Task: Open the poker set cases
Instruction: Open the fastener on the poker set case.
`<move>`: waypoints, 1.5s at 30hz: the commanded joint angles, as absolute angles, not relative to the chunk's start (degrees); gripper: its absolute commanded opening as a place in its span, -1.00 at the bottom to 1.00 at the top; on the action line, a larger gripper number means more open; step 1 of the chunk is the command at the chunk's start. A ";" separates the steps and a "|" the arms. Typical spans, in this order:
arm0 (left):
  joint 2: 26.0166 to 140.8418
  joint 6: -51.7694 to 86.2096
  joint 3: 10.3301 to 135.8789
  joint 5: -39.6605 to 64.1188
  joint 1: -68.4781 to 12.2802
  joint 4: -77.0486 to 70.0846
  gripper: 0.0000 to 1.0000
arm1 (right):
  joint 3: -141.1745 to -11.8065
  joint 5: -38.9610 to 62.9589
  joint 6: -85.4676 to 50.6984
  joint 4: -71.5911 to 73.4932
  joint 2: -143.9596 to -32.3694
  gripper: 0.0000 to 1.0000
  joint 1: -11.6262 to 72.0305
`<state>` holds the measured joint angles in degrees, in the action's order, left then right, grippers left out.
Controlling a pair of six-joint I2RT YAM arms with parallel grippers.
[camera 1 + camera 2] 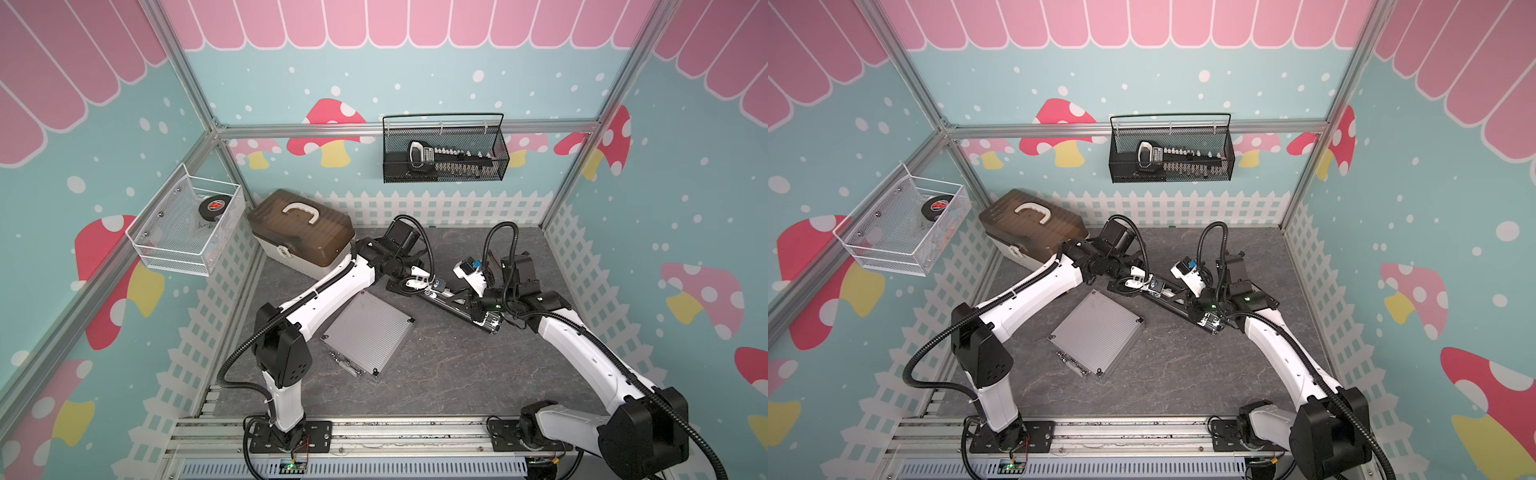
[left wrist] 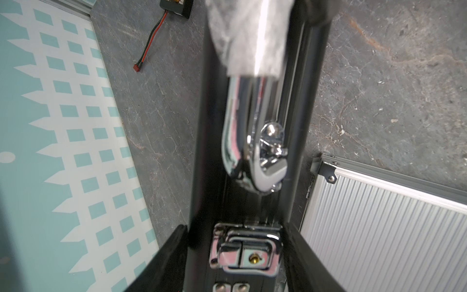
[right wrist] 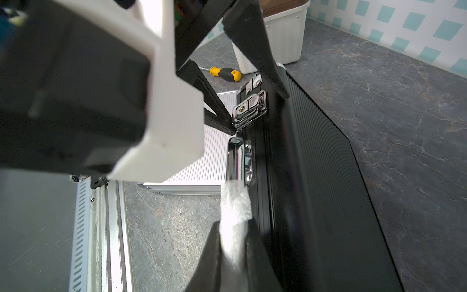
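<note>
Right fingers (image 3: 207, 257) clamp the wrapped handle (image 3: 235, 202) of the black case (image 3: 316, 177), stood on edge; left fingers (image 2: 164, 260) stand apart astride its latch (image 2: 246, 249). I'd steady the case and pry the latch up with one fingertip. The silver case (image 1: 368, 332) lies shut just beside them.

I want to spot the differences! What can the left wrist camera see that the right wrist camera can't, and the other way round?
Only the left wrist view shows a red-and-black wire on the floor. Only the right wrist view shows a yellow-handled screwdriver and the white box. Both show the black case, its shiny handle, a latch and the silver case.
</note>
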<state>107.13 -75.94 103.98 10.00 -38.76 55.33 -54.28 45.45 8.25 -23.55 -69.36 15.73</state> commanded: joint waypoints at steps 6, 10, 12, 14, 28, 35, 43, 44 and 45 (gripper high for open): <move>112.64 -76.85 105.34 7.46 -38.32 59.49 0.10 | -56.21 52.01 9.19 -22.94 -68.53 -1.00 16.00; 113.73 -77.39 105.43 6.14 -38.42 60.31 0.14 | -56.38 52.17 10.00 -23.67 -68.22 -1.00 16.00; 114.07 -77.34 105.38 5.55 -38.41 60.29 0.15 | -56.41 52.25 10.25 -23.90 -68.16 -1.00 16.00; 114.43 -77.34 105.55 4.91 -38.41 60.29 0.15 | -56.43 52.56 10.46 -24.12 -68.19 -1.00 16.00; 116.34 -78.85 107.44 4.20 -38.50 62.56 0.06 | -56.34 52.93 10.21 -23.99 -67.50 -1.00 16.00; 118.82 -78.15 115.15 8.37 -37.71 69.85 -0.13 | -56.62 53.16 10.11 -23.91 -67.38 -1.00 16.00; 121.43 -77.21 122.38 12.11 -37.27 77.50 -0.14 | -56.26 53.10 9.87 -23.86 -67.41 -1.00 16.00; 121.55 -77.16 122.81 12.26 -37.18 77.96 -0.14 | -56.19 52.95 10.01 -23.90 -67.41 -1.00 16.00; 121.64 -77.21 123.17 12.42 -37.14 78.52 -0.14 | -56.26 52.84 10.04 -24.02 -67.40 -1.00 16.04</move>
<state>118.50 -77.41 122.78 11.73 -38.33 69.89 -54.28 44.36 9.21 -24.32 -69.34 15.20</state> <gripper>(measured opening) 0.536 0.109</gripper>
